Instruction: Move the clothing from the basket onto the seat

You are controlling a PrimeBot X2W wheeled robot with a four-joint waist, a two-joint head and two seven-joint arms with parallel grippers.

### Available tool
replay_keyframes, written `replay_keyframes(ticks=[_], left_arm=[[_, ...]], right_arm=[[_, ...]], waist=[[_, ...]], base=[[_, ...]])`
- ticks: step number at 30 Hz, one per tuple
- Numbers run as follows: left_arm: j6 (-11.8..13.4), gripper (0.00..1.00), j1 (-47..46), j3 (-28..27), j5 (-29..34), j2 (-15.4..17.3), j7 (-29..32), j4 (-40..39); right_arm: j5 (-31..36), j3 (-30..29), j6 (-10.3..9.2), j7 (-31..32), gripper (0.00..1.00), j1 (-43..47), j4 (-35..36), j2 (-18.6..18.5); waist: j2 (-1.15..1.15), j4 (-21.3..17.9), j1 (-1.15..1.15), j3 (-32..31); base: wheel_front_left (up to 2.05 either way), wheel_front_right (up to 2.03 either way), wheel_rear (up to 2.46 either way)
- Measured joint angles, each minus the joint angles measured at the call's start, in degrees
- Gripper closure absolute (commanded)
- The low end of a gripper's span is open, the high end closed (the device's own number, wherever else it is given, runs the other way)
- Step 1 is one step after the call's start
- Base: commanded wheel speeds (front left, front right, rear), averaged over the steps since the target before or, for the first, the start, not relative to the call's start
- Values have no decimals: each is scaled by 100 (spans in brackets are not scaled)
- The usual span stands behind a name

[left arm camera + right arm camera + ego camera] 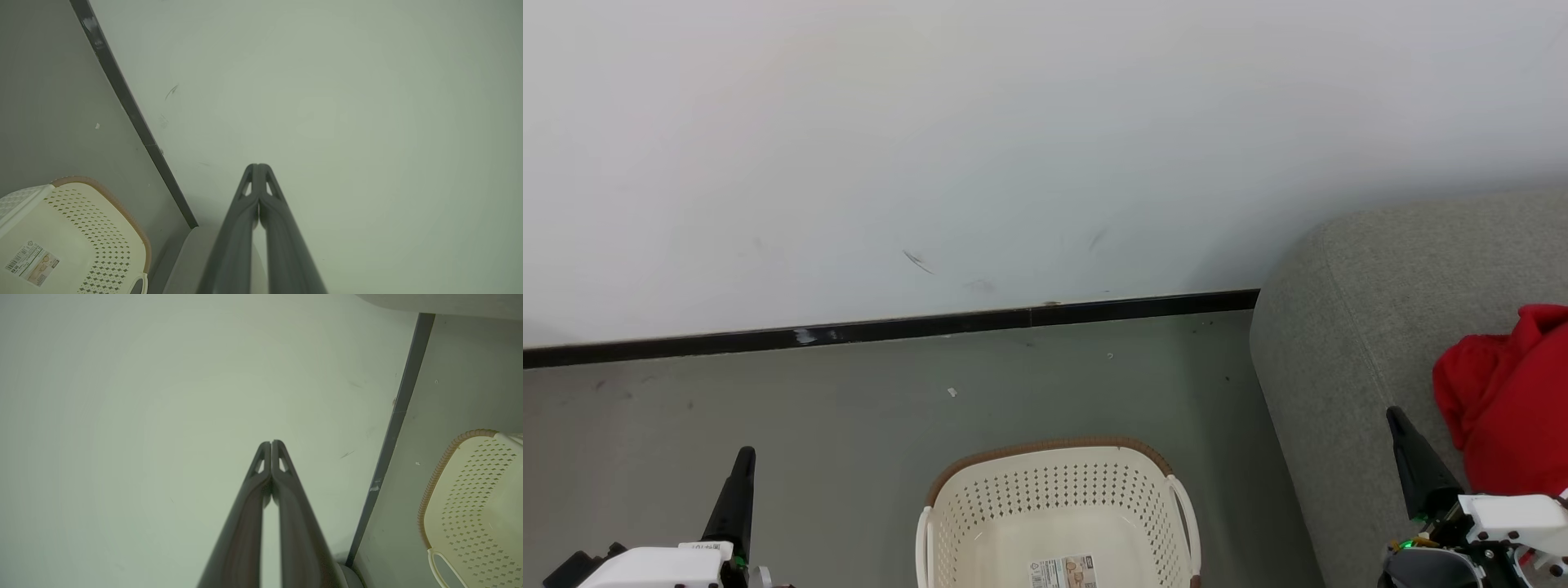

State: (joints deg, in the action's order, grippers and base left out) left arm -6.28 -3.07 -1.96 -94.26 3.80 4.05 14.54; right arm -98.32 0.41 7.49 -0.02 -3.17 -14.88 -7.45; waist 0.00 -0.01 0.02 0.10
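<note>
The left gripper (257,166) has its jaws pressed together along their length, tips touching and nothing between them. The right gripper (271,443) is the same, its 2 dark fingers meeting at the tip and holding nothing. Both point up toward the pale wall (1013,147), low at either side of the head view.

Between the 2 arms stands the basket (1054,490) on the grey floor (768,392). The part of its inside that shows carries a printed label (1062,572) and no red cloth, though its near end is cut off by the bottom edge.

The clothing (1503,400) lies as a bunched red heap on the seat (1339,327), just beside the right gripper on its outer side and well apart from the left. The heap runs roughly up and down the head view, and its far side is cut off by the edge. Whether it is 1 garment or 2 cannot be told.

Judging by this, the transfer looks done or nearly so. If the heap needs any tidying, the right arm is the nearer. The sofa's rounded padded edge stands between the basket and the clothing, and a dark skirting strip (890,328) runs along the foot of the wall.
</note>
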Motion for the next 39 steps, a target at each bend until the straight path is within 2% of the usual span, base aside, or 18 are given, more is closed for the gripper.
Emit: replay_keyframes(ticks=[39], left_arm=[[-20, 100, -7, -9, 0, -3, 1, 63]], right_arm=[[2, -43, 0, 2, 100, -1, -11, 7]], waist=[[0, 0, -1, -1]], base=[[0, 0, 0]])
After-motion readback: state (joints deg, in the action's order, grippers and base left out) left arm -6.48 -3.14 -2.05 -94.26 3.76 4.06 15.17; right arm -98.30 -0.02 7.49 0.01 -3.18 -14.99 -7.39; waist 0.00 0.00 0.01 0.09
